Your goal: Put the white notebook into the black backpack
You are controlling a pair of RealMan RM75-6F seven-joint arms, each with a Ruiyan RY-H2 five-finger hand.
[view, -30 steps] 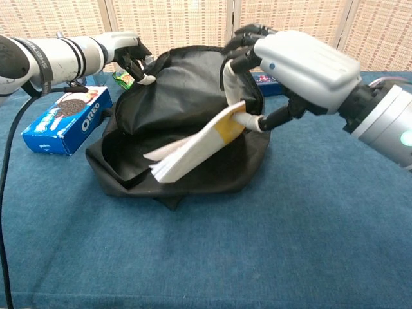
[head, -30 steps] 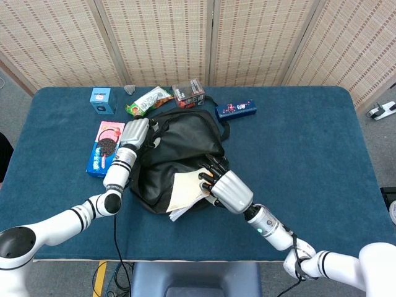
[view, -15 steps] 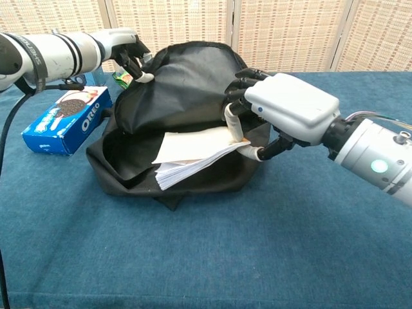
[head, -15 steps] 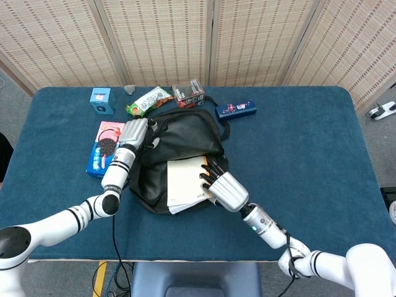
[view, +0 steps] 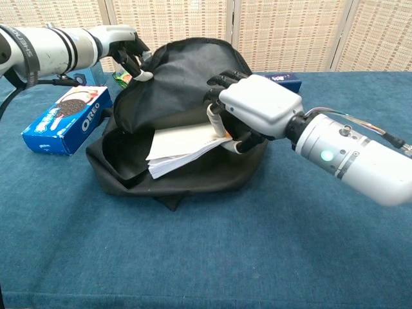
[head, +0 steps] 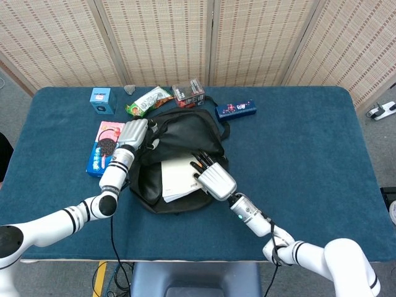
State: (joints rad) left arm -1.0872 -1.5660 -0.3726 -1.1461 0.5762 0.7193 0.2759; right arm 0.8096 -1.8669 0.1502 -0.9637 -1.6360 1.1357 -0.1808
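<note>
One white notebook lies flat in the mouth of one black backpack, partly inside, its loose page edges pointing to the robot's left. The right robot hand holds the notebook at its right end, the fingers closed around that edge. The left robot hand grips the upper rim of the backpack and holds the flap up, so the opening stands wide.

The backpack rests on one blue tabletop. Just beside the backpack, on the left, lies one Oreo box. Behind the backpack I count four more things, one of each: a small blue box, a green snack bag, a small clear box and a dark blue bar.
</note>
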